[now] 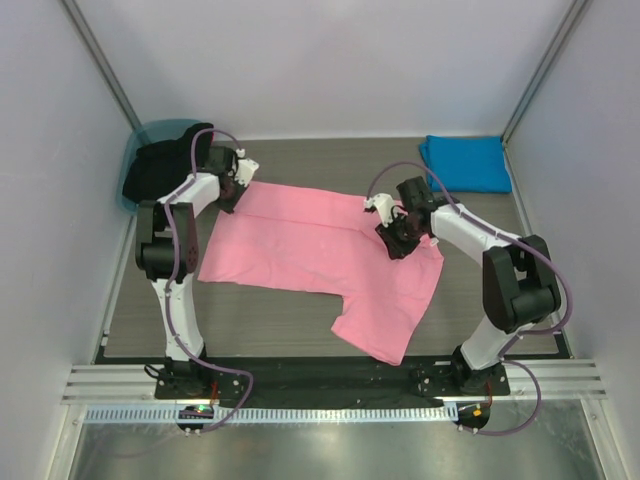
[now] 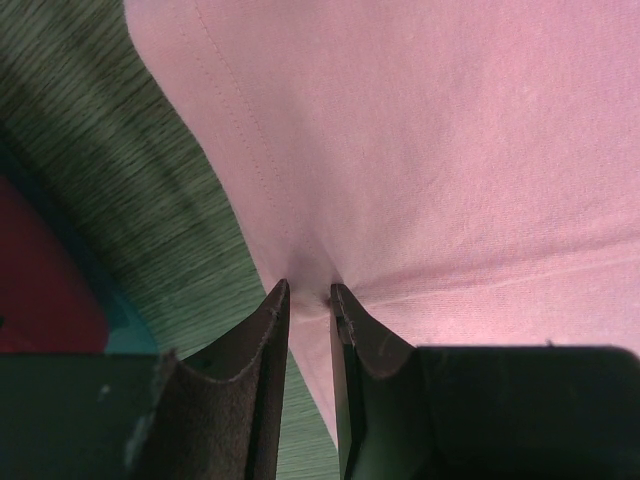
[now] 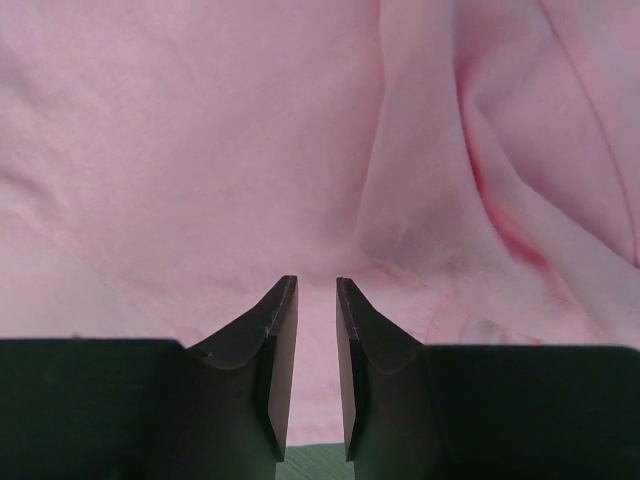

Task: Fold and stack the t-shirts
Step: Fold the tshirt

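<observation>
The pink t-shirt (image 1: 300, 245) lies spread on the table, its lower right part hanging toward the near edge. My left gripper (image 1: 232, 195) is at its far left corner, shut on a puckered bit of its hem (image 2: 308, 290). The pink cloth fills most of that view (image 2: 450, 150). My right gripper (image 1: 392, 238) is at the shirt's far edge on the right, its jaws close together on pink cloth (image 3: 316, 282). The rumpled shirt fills that view (image 3: 200, 150). The blue t-shirt (image 1: 467, 163) lies folded at the far right corner.
A teal tub (image 1: 140, 150) stands at the far left corner with black cloth (image 1: 165, 165) draped over it, right behind my left gripper. Pale walls close in the table on three sides. The grey table top (image 1: 270, 315) shows near the front.
</observation>
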`<move>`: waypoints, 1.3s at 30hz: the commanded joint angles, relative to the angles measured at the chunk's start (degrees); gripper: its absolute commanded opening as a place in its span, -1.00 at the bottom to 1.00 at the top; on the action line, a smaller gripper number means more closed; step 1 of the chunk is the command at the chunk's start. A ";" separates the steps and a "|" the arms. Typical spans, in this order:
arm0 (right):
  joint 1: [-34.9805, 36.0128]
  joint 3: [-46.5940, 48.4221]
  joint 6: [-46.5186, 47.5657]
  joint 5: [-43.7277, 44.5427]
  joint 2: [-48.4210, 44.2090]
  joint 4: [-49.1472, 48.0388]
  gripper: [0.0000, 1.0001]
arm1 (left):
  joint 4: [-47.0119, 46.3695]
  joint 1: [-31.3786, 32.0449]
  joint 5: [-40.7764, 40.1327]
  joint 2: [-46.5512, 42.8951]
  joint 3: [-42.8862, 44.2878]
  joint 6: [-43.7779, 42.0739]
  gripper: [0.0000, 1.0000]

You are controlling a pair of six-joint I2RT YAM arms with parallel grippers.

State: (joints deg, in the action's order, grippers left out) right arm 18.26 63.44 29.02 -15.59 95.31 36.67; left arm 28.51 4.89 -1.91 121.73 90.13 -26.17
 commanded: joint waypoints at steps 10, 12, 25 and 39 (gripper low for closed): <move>0.02 4.59 -0.45 4.61 4.97 -6.25 -0.44 | -0.30 0.56 -1.60 -0.53 -1.01 -1.16 -0.53; 0.11 4.76 -0.80 4.52 5.50 -6.25 -0.43 | -0.30 0.56 -1.60 -0.44 -0.92 -1.25 -0.54; 0.11 5.73 -1.68 3.20 7.17 -6.34 -0.27 | -0.48 0.83 -1.69 -0.35 -0.92 -1.16 -0.54; 0.98 10.73 -1.68 3.38 2.01 -2.66 -0.98 | -0.83 0.83 -1.87 -0.27 -0.39 -1.34 -0.55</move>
State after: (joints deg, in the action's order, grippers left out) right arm 18.35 69.67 27.38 -10.68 103.53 32.69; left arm 28.42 5.61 -3.38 121.73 90.04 -26.41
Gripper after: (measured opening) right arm 0.025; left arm 0.227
